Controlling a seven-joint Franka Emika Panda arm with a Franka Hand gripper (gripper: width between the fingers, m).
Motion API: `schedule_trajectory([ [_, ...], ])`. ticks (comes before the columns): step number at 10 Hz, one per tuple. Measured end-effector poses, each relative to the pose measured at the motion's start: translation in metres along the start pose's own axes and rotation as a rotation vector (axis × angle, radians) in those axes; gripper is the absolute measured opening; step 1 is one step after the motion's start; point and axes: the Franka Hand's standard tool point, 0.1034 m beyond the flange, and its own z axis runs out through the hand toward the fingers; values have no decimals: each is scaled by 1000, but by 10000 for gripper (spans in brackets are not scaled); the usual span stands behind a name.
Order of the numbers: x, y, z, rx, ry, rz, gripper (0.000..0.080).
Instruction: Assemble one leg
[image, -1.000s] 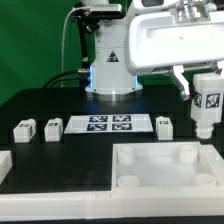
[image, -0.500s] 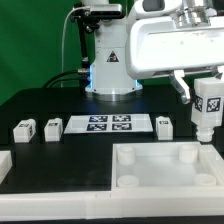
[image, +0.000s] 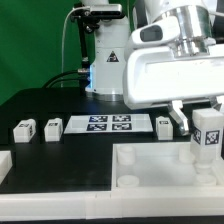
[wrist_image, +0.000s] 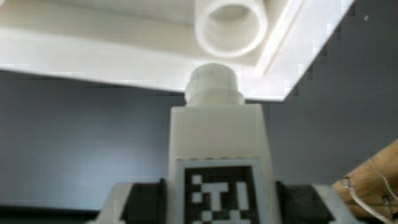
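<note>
Holding the leg (image: 207, 145) upright, the pincer (image: 208, 118) is closed on its tagged end, near the counter (image: 40, 100) edge on the exterior view's right. The leg's round tip points down at a corner socket (wrist_image: 231, 25) of the white tray (image: 150, 172). I cannot tell if they touch.

Since a second ago the gripper (image: 205, 128), clamped on the leg (image: 208, 143), has dropped toward 6 o'clock in the exterior view, so the leg, earlier hanging well above the white tray (image: 150, 149), now overlaps that tray's far rim near its 2 o'clock corner
</note>
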Motion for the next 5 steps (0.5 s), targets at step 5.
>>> schedule_trajectory([
  [5,-11,-2,9,1,-6,-2,292],
])
